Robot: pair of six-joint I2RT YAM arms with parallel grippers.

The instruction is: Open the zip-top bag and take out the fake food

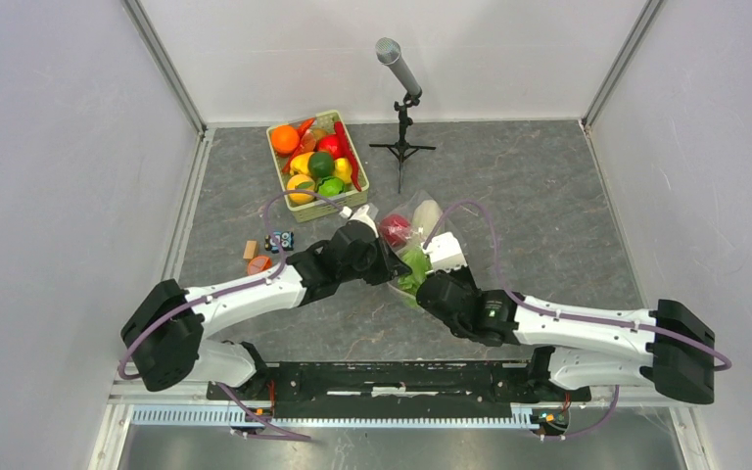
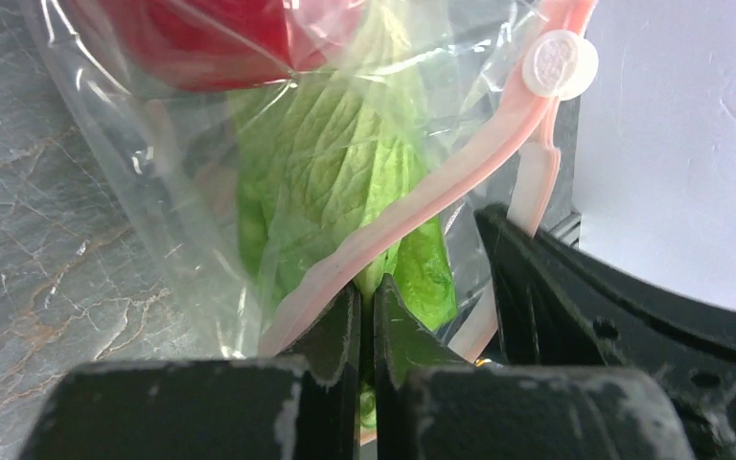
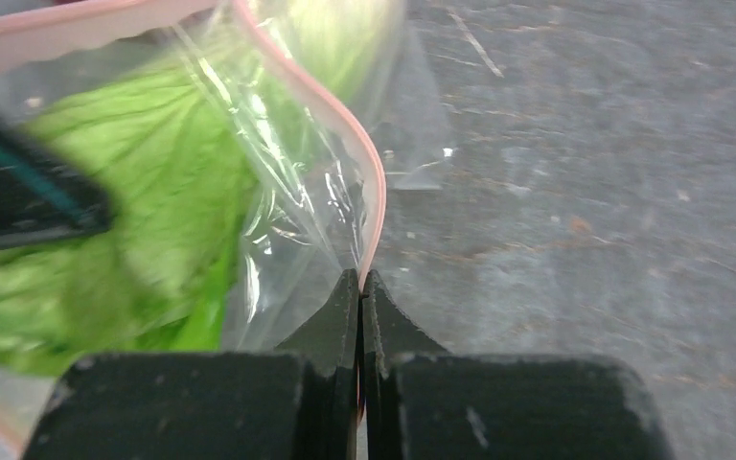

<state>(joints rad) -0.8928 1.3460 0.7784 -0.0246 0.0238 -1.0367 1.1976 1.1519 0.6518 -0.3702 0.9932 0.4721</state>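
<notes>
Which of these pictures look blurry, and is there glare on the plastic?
Left wrist view: white glints streak the zip-top bag, yet the cabbage leaf veins read sharp. Right wrist view: the cabbage and the bag's left side are blurred, the pink zip strip crisper. Top external view: even light, faint shadows only.

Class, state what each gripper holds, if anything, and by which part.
The left gripper pinches the cabbage by its end, the right gripper the zip-top bag by its pink zip strip.
</notes>
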